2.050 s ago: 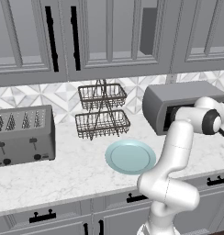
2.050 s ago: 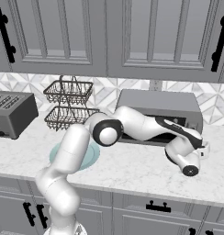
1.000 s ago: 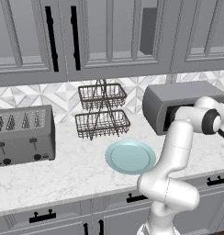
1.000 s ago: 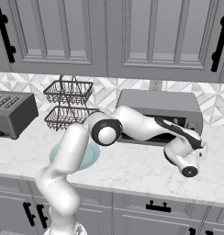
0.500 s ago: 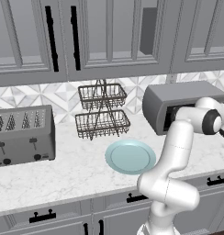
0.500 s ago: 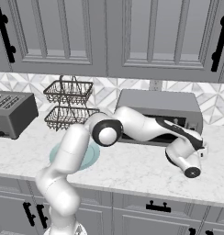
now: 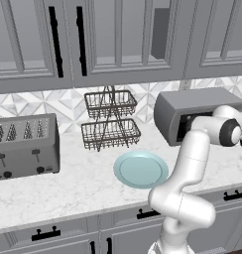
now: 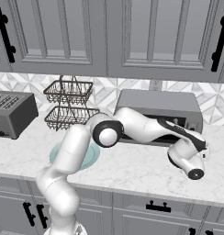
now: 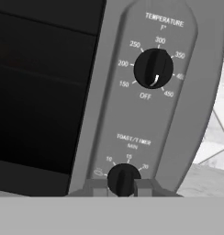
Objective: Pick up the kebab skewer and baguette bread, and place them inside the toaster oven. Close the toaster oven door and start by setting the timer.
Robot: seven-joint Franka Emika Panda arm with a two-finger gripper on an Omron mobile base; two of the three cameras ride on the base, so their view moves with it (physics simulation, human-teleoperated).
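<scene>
Hand view, claw (image 9: 123,187) clamped on timer knob (image 9: 123,179), temperature dial (image 9: 153,68) above

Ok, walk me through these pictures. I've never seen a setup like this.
This is a rendered kitchen with a white robot arm on a driving base. Two pictures come from cameras behind the arm, to its left and right. The third is from a camera on the hand. On the counter stand a slot toaster, a two-tier wire basket, a pale teal plate and the toaster oven. In the hand view, the gripper is shut on the timer knob, below the temperature knob. It holds nothing else.
</scene>
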